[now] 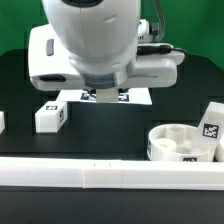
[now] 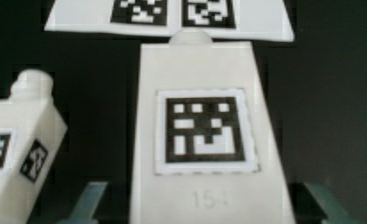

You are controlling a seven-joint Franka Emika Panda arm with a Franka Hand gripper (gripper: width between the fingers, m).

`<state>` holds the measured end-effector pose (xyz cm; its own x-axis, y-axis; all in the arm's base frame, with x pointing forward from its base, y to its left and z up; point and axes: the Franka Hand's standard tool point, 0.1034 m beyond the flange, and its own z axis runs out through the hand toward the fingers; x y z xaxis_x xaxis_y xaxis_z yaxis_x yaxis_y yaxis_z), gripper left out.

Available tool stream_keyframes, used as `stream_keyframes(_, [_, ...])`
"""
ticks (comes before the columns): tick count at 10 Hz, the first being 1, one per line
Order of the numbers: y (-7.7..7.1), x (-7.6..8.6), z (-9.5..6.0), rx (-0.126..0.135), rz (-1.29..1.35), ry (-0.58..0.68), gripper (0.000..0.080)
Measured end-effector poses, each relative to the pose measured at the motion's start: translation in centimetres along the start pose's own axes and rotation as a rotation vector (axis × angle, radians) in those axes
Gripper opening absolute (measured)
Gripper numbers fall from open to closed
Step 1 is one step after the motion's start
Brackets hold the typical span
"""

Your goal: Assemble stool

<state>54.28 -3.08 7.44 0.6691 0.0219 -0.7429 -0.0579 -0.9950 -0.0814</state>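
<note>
**Fig. Gripper astride a stool leg**

Two-finger gripper point(image 2: 208, 203), jaws half apart, straddles the blocky white plastic tagged leg point(image 2: 205, 110), gripping it. A second leg point(image 2: 20, 135) stands just beside. The round white rimmed seat point(image 1: 183, 145) lies near the long white rail point(image 1: 100, 172). Embossed marks faintly legible.

A black tabletop point(image 1: 110, 130) sits before a green backdrop point(image 1: 14, 22), a long white rail point(image 1: 60, 175) along its near edge.
</note>
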Motion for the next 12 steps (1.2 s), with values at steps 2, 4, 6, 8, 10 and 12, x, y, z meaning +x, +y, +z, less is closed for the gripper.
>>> stream_keyframes(2, [-0.5, -0.3, -0.9, 0.009, 0.021, 0.020, 0.0337])
stream_keyframes(4, [-2.0, -0.4, -4.0, -0.009, 0.006, 0.214, 0.0337])
stream_keyframes(6, [-1.5, 0.1, -3.9, -0.014, 0.014, 0.378, 0.0337])
stream_keyframes(8, [-1.3, 1.0, -4.8, -0.027, 0.018, 0.533, 0.0337])
stream_keyframes(10, [-1.7, 0.9, -5.4, -0.038, 0.017, 0.669, 0.0337])
stream_keyframes(12, [-1.8, 1.4, -5.7, -0.059, 0.014, 0.802, 0.0337])
